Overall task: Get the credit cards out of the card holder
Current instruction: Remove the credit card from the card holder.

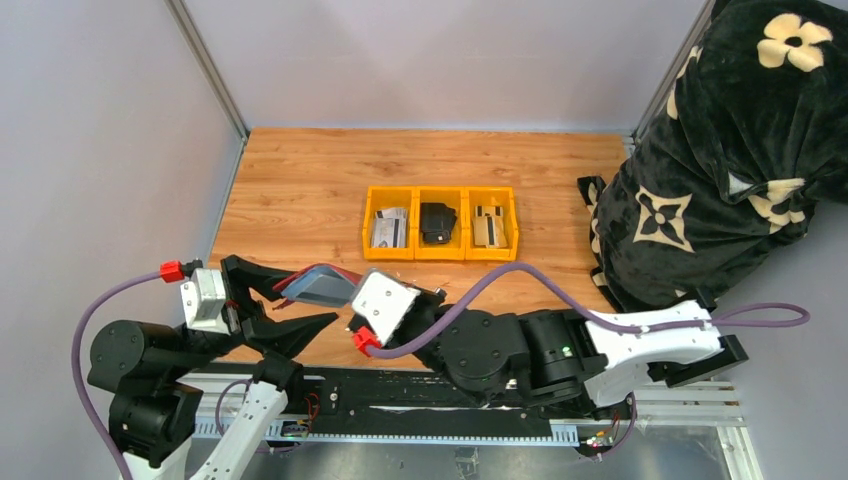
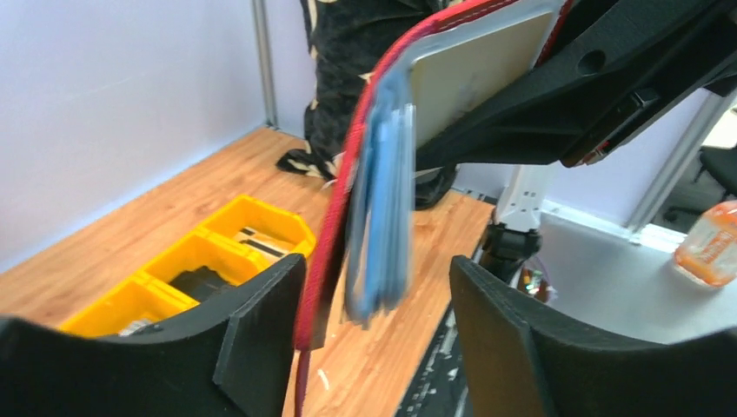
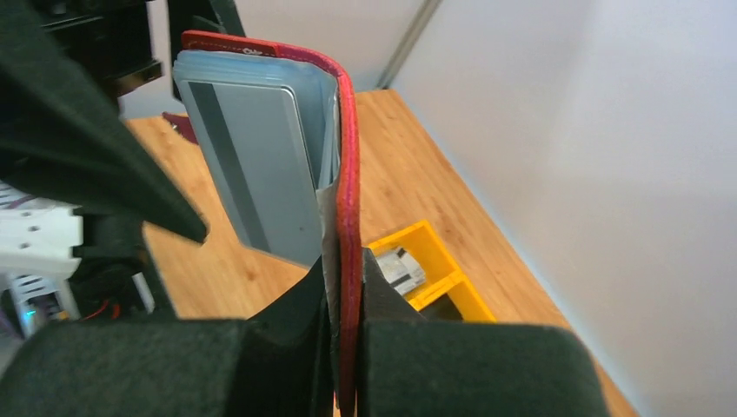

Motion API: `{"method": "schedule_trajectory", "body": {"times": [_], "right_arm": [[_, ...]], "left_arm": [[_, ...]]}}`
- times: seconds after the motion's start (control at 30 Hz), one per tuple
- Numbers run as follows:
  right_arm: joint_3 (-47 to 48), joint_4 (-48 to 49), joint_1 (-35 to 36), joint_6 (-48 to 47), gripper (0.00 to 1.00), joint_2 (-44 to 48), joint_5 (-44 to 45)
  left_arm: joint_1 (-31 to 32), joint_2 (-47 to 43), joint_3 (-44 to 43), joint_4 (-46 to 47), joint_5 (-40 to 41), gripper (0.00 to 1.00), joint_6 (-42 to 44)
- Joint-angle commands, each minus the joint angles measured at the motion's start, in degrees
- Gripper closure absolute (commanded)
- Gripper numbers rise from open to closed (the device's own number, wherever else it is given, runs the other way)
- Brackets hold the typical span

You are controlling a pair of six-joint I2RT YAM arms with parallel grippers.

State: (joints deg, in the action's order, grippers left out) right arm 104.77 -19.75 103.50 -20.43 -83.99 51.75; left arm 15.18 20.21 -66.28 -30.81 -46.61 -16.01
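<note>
The maroon card holder [image 1: 322, 285] is held in the air over the table's near edge, between the two arms. My right gripper [image 3: 349, 291] is shut on its red wall [image 3: 349, 208]; in the top view the right gripper [image 1: 352, 300] sits under its white wrist block. A grey credit card [image 3: 256, 165] with a dark stripe sticks out of the holder. My left gripper [image 2: 378, 339] is open, its jaws on either side of the holder's red edge [image 2: 335, 234] and a blurred blue-grey stack of cards [image 2: 382, 217], not touching them. It also shows in the top view [image 1: 315, 300].
A yellow three-compartment bin [image 1: 440, 255] stands mid-table: cards [image 1: 390, 228] in the left part, black cards [image 1: 437, 222] in the middle, cards [image 1: 489, 228] on the right. A black flower-patterned blanket [image 1: 720, 150] covers something at the right edge.
</note>
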Motion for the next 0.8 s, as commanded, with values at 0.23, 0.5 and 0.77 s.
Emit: {"method": "schedule_trajectory", "body": {"times": [0.23,0.5,0.77], "right_arm": [[-16.2,7.41,-7.85,20.9,1.0,17.92,-32.02],[-18.34,8.94,-10.29,25.35,1.0,18.27,-35.78],[-12.16,3.8,-10.6,24.8,1.0,13.36,-28.09]], "left_arm": [[-0.06,0.72,0.2,6.24,-4.41,0.61,-6.96],[-0.09,1.59,3.63,17.89,-9.51,0.47,-22.19],[-0.07,-0.21,6.35,20.09,-18.73,0.19,-21.42]]}}
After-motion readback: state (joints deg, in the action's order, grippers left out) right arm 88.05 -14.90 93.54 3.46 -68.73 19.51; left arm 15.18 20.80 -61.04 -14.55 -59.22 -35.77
